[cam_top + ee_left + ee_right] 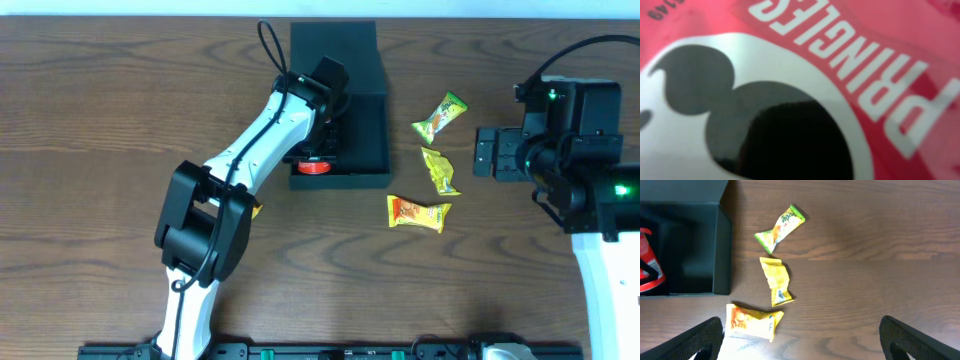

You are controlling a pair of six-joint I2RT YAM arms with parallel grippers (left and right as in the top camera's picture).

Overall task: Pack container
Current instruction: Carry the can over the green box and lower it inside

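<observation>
The dark teal container (365, 120) stands open at the table's far middle, its flap lid lying behind it. It also shows in the right wrist view (722, 245). My left gripper (325, 135) reaches down into its left side and appears shut on a red Pringles can (312, 166). The can's label (850, 60) fills the left wrist view and hides the fingers. The can's edge shows in the right wrist view (647, 260). My right gripper (800, 340) is open and empty above the table, right of the packets.
Three snack packets lie right of the container: a green one (440, 117) (780, 228), a yellow one (440, 171) (775, 280) and an orange-yellow one (418, 213) (752, 322). A bit of another yellow packet (256, 209) shows under my left arm.
</observation>
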